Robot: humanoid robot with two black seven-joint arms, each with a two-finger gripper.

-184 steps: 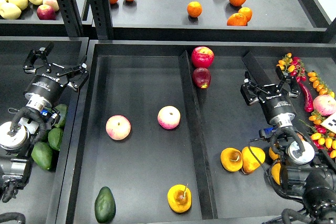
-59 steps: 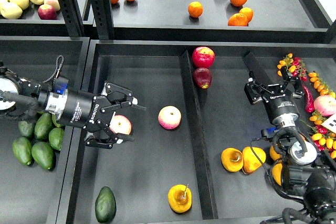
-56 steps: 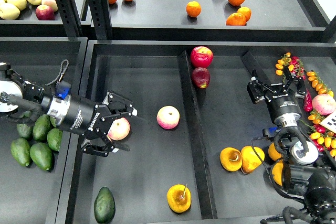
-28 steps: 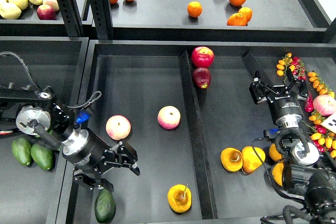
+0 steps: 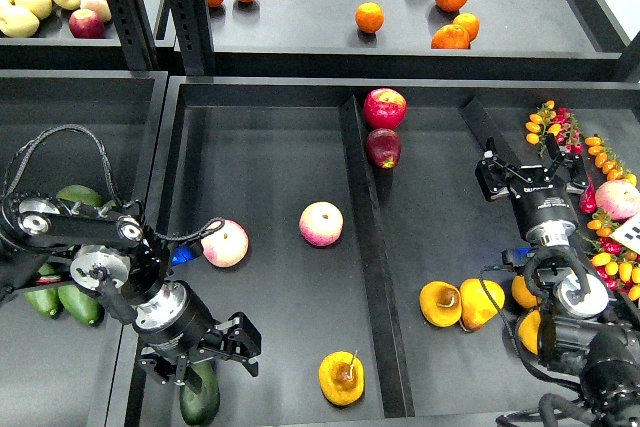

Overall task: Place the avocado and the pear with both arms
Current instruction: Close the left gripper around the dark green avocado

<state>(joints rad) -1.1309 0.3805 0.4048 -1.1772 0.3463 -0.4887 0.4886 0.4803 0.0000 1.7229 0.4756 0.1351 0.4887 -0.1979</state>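
The avocado (image 5: 198, 397), dark green, lies at the front left of the middle tray (image 5: 270, 147); only its lower part shows under my left gripper. My left gripper (image 5: 208, 365) is open right above it, jaws spread either side of its upper end. The pear (image 5: 342, 377), golden with a thin stem, lies at the front of the same compartment, to the right of the avocado. My right gripper (image 5: 528, 165) is open and empty, held over the tray's right compartment, far from the pear.
Two pink-yellow apples (image 5: 225, 243) (image 5: 321, 224) lie mid-tray. Two red apples (image 5: 385, 107) sit by the divider (image 5: 365, 247). More golden pears (image 5: 460, 304) lie in the right compartment. More avocados (image 5: 70, 302) fill the left bin. Oranges (image 5: 369, 17) are on the shelf; chillies (image 5: 600, 157) at right.
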